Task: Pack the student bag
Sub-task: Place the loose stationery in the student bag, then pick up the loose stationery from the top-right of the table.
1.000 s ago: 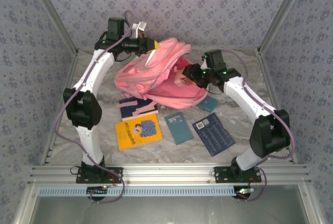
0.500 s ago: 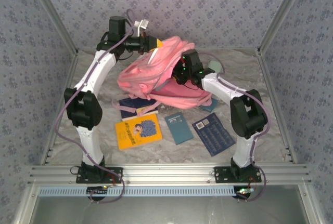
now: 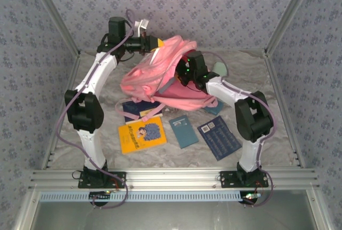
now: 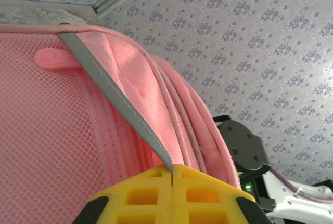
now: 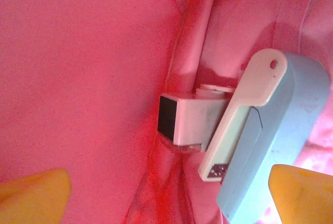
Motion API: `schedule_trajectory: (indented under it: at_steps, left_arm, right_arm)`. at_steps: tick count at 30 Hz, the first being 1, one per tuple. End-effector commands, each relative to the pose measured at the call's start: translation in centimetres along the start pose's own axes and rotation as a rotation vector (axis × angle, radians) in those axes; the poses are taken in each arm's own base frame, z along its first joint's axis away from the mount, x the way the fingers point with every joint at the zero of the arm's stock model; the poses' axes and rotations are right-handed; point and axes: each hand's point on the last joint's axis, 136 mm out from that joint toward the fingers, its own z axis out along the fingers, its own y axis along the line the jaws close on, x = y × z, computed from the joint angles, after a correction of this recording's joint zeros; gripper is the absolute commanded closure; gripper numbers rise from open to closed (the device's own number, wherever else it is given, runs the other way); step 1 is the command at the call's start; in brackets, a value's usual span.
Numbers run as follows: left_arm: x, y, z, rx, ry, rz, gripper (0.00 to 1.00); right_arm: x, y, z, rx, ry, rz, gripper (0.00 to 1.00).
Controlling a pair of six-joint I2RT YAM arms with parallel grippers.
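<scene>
Student bag (image 3: 155, 75) in left gripper (image 4: 171, 169), stapler (image 5: 281, 130) inside

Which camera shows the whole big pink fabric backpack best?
The top camera: it takes in the big pink fabric backpack whole, from above. The left wrist camera gets its mesh and grey stripe close up; the right wrist camera, its pink lining.

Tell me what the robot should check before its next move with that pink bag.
1. Left gripper shut on the edge of the student bag, holding it open: ok.
2. Right gripper open inside the bag: ok.
3. Pale blue item lying in the bag between the open fingers: ok.
4. All packed: not ok; yellow book, teal book and dark blue book lie on the table.
5. Room left in the bag: cannot tell.
</scene>
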Motion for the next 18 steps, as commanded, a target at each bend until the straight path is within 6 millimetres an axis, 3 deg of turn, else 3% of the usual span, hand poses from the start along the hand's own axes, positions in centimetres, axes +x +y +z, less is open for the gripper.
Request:
schedule_trajectory:
  at_steps: [1, 3, 5, 7, 12, 18]
  left_arm:
    - [-2.0, -8.4, -3.4, 0.1, -0.076, 0.249, 1.0]
    - [-2.7, -8.1, -4.1, 0.072, -0.109, 0.246, 1.0]
    - [-3.2, -6.2, -5.0, 0.012, -0.155, 0.203, 1.0]
    - [-4.0, -5.5, -6.3, -0.023, -0.213, 0.191, 1.0]
    - [-5.2, -3.4, -8.8, -0.117, -0.338, 0.167, 1.0]
    - [-5.0, -2.6, -7.7, -0.054, -0.316, 0.14, 1.0]
  right_arm:
    - [-0.7, 3.7, -5.0, -0.081, -0.02, -0.172, 0.02]
    - [-0.7, 4.0, -7.2, -0.07, -0.022, -0.244, 0.05]
    - [-0.6, 3.9, -9.8, -0.019, -0.038, -0.349, 0.07]
    - [-0.5, 2.8, -12.0, 0.059, -0.061, -0.432, 0.07]
    - [-4.2, -2.7, -16.7, 0.292, -0.205, -0.397, 0.04]
    - [-8.8, -10.2, -17.3, 0.616, -0.2, -0.34, 0.02]
